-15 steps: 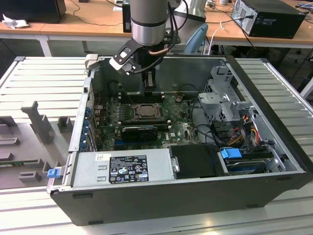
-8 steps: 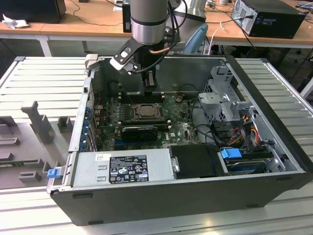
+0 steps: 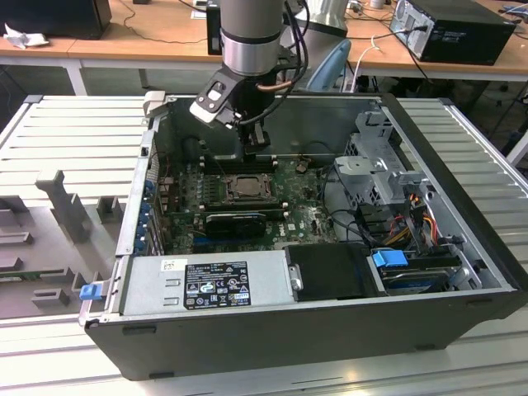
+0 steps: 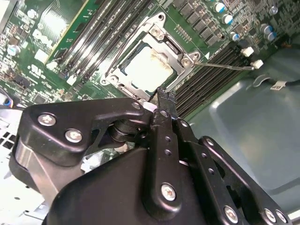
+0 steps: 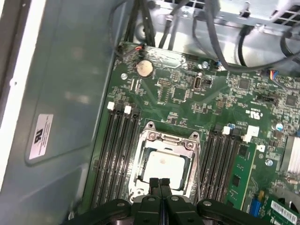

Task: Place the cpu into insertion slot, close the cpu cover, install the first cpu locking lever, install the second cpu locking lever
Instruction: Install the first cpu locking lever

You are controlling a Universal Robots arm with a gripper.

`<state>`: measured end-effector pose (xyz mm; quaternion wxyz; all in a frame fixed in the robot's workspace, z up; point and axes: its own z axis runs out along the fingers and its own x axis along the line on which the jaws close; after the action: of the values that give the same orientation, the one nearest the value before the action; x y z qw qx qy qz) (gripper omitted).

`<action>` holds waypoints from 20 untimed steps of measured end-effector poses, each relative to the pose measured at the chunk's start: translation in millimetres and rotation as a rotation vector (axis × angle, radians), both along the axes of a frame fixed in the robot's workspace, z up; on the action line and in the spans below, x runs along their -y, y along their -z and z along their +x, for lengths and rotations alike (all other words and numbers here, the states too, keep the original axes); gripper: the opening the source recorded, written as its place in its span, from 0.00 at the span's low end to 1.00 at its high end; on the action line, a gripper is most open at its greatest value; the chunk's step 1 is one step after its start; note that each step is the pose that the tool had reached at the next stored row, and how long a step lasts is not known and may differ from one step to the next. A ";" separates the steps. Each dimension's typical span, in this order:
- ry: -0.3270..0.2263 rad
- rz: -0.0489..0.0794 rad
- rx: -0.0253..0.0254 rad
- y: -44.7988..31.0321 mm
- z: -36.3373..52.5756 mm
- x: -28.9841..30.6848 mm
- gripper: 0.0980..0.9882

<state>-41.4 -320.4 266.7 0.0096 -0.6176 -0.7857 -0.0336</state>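
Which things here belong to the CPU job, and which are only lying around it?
Job in hand: cpu; cpu cover; insertion slot; end effector.

Just there: coin battery; memory slots; power supply.

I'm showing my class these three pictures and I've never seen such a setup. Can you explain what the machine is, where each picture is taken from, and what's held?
This is a robot arm with a two-fingered gripper reaching into an open computer case lying on a slatted table. The exterior view comes from a camera off the arm; both wrist views come from cameras riding on it. On the green motherboard, the cpu cover lies flat around the cpu. The gripper is shut, its tips by the cover's edge; I see nothing held between them.
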 end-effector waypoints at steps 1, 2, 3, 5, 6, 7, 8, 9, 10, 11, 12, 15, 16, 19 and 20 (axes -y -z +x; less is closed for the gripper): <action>-0.016 0.000 0.0000 0.0 0.0 0.0 0.01; -0.028 0.000 0.0000 0.0 0.0 0.0 0.01; -0.039 0.000 0.0000 0.0 0.0 0.0 0.01; -0.061 0.000 0.0000 0.0 0.0 0.0 0.01; -0.070 0.000 0.0000 0.0 0.0 0.0 0.01; -0.083 0.000 0.0000 0.0 0.0 0.0 0.01; -0.091 0.000 0.0000 0.0 0.0 0.0 0.01; -0.100 0.000 0.0000 0.0 0.0 0.0 0.01; -0.109 0.000 0.0000 0.0 0.0 0.0 0.01; -0.119 0.000 0.0000 0.0 0.0 0.0 0.01; -0.127 0.000 0.0000 0.0 0.0 0.0 0.01; -0.154 0.000 0.0000 0.0 0.0 0.0 0.01; -0.165 0.000 0.0000 0.0 0.0 0.0 0.01; -0.182 0.000 0.0000 0.0 0.0 0.0 0.01; -0.186 0.000 0.0000 0.0 0.0 0.0 0.01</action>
<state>-41.4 -320.3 266.8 0.0126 -0.5420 -0.8397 -0.0325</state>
